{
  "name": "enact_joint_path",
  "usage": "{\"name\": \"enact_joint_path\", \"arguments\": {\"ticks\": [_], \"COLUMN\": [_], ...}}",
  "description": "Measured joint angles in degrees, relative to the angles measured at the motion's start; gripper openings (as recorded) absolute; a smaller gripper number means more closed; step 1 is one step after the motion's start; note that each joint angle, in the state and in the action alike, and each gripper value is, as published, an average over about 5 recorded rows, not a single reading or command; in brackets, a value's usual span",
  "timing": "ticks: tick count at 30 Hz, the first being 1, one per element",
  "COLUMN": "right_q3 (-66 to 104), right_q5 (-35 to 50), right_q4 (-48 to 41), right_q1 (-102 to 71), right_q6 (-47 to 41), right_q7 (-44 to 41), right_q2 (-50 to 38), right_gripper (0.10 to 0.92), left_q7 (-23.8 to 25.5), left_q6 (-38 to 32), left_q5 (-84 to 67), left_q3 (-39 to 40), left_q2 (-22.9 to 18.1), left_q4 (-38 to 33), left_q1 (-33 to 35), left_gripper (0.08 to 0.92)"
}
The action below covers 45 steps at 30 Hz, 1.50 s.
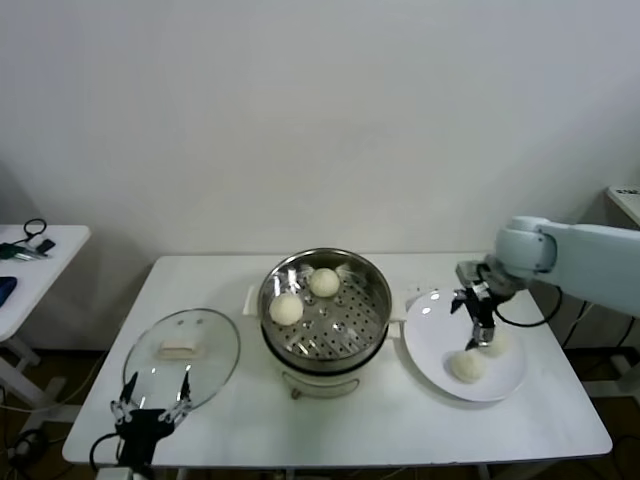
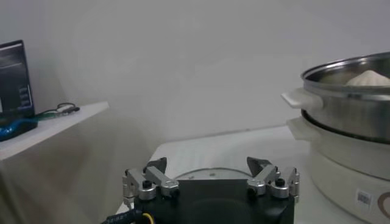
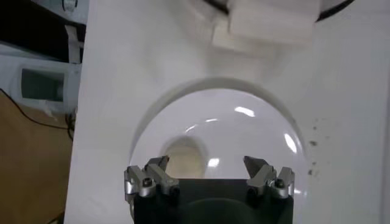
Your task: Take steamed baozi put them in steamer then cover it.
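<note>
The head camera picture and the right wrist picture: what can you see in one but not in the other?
Only the head view shows the steamer's inside with two baozi, the glass cover lying on the table, the left hand parked near it, and two more baozi on the plate.

Both views show the floor beside the table.

Both show the open right hand above the white plate.
</note>
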Motion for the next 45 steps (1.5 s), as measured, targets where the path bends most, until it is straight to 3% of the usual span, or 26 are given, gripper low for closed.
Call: {"name": "enact_joint_path", "arguments": {"ticks": [22, 38, 45], "right_q3": [13.3, 17.5, 13.8], "right_q5": [-8.6, -9.7, -9.3], "right_q4": [-5.1, -6.7, -6.7], "right_q1": [-18.6, -22.5, -15.5], "right_q6": [-2.0, -1.1, 2.3], "right_q7": [2.9, 3.1, 0.8], "right_q2": [-2.1, -1.4, -0.4], "right_gripper": [0.821, 0.675, 0.670], "left_q7": [0.0, 0.0, 0.0], "left_q6": [0.0, 0.2, 0.3], "left_q5": [0.7, 1.3, 1.7], "left_q3": [0.2, 0.3, 0.5], "left_q2": [0.0, -0.3, -0.3], "left_q4": [0.6, 0.1, -0.2], "left_q1": [0.0, -0.1, -0.1], "left_gripper": [0.823, 0.823, 0.823]}}
